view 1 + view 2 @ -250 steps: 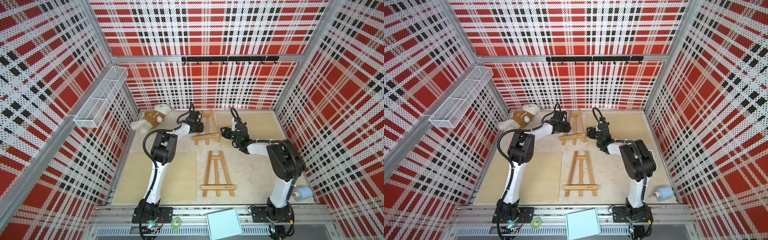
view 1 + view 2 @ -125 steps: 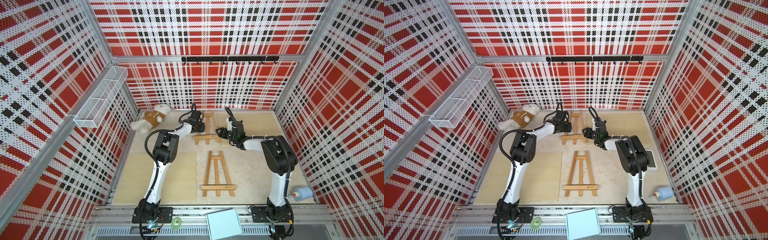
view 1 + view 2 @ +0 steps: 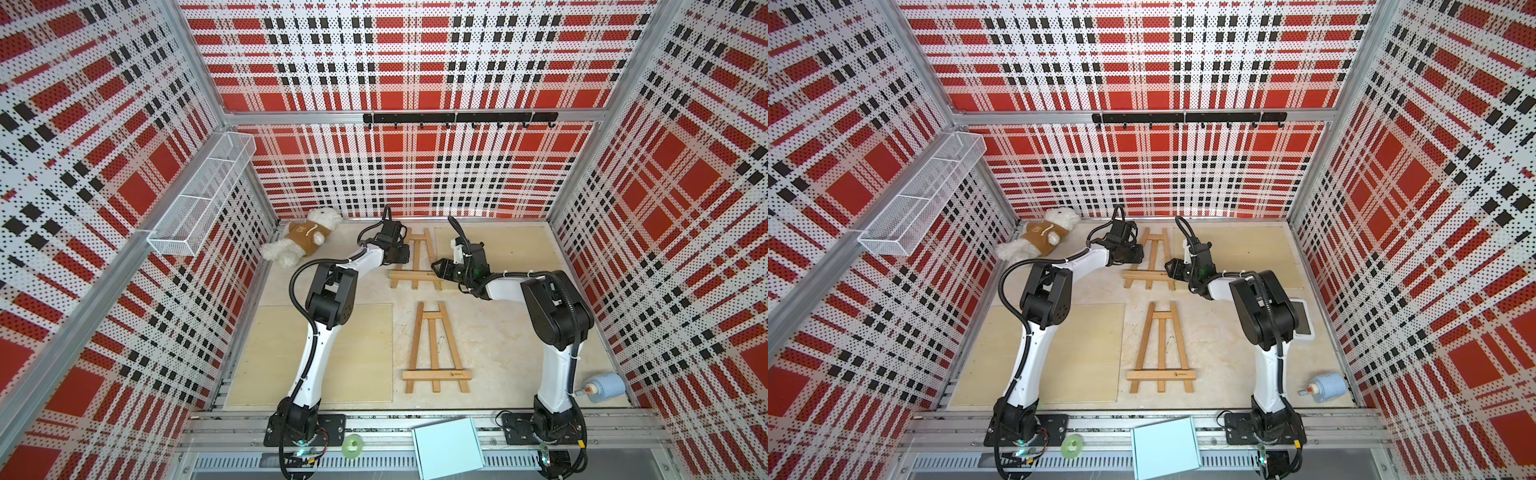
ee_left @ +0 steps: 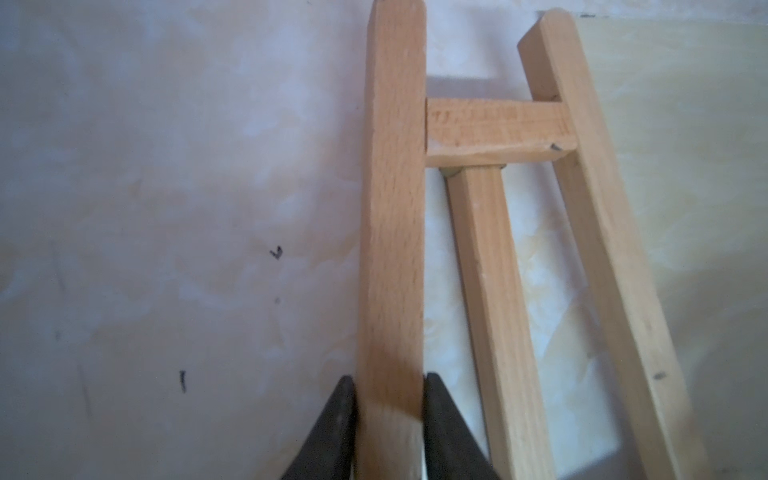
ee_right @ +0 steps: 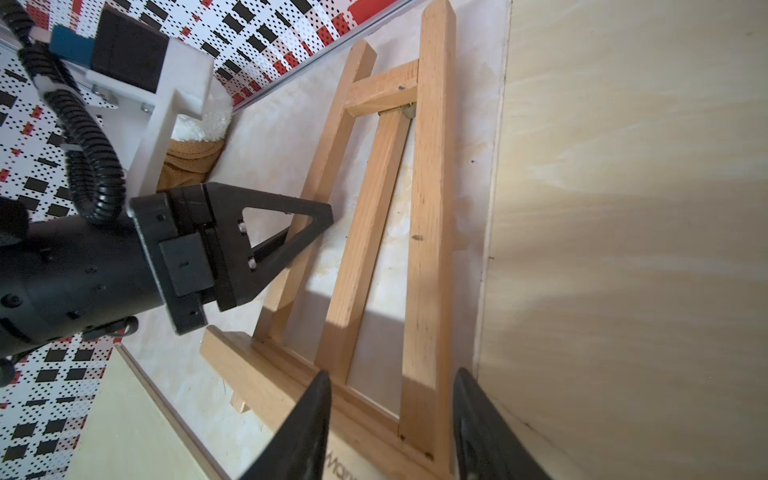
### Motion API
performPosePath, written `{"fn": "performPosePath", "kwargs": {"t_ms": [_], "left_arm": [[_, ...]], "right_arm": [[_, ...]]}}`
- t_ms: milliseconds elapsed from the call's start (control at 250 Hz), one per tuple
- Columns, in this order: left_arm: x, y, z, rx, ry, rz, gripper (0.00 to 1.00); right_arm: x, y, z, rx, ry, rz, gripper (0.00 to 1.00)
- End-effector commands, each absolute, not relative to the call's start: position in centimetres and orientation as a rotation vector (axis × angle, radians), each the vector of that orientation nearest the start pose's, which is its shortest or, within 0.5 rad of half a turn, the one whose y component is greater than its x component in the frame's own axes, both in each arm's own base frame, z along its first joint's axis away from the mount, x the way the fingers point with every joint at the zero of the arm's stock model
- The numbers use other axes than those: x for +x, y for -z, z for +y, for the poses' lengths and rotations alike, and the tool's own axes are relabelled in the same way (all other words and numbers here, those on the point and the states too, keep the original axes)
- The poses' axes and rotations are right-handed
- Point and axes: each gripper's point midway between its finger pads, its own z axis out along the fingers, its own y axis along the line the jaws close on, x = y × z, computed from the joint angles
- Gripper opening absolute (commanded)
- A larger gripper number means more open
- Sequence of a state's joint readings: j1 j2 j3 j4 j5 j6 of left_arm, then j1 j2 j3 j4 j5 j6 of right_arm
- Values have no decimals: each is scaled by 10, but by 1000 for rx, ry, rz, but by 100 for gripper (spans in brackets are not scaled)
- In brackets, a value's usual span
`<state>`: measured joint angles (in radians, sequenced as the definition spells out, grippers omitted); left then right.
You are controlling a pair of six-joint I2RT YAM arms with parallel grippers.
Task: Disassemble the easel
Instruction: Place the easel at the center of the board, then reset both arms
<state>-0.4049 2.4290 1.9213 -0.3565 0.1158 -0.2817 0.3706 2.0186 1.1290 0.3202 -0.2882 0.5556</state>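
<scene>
EASING OFF THE EASEL: In both top views, we see the far easel lying flat at the back of the tabletop, with an arm at each side. Left wrist view: the left gripper has its fingers loosely around 1 outer leg, opening to release it. Right wrist view: the right gripper has its fingers spread and empty, straddling the opposite leg by the ledge.

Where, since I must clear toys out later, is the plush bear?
In both top views the plush bear lies in the far left corner of the table by the back wall, just left of the left claw at the far easel.
</scene>
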Motion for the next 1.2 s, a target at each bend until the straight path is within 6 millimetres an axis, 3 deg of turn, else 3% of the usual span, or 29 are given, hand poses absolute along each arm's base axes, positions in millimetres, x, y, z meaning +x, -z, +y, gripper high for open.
{"fn": "performPosePath", "kwargs": {"t_ms": [0, 168, 308, 512, 700, 956, 1036, 1180, 1196], "left_arm": [[567, -46, -265, 200, 462, 2448, 33], [565, -78, -260, 195, 492, 2407, 42], [560, -118, -254, 226, 488, 2341, 47], [548, -169, -233, 217, 477, 2257, 51], [523, -208, -208, 214, 404, 2197, 52], [480, -249, -158, 178, 259, 2118, 58], [467, -259, -140, 166, 183, 2083, 64], [442, -268, -114, 137, 89, 2031, 80], [442, -268, -100, 105, 67, 2030, 82]], "right_arm": [[490, -86, 244, -27, -825, 2195, 49], [488, -118, 235, -56, -754, 2151, 50], [481, -156, 221, -114, -640, 2101, 54], [462, -209, 183, -156, -403, 2033, 62], [437, -241, 143, -156, -176, 1962, 73], [404, -247, 94, -113, 71, 1910, 93], [398, -245, 75, -61, 168, 1900, 100], [391, -235, 52, -31, 256, 1876, 100], [390, -234, 50, -23, 259, 1870, 100]]}}
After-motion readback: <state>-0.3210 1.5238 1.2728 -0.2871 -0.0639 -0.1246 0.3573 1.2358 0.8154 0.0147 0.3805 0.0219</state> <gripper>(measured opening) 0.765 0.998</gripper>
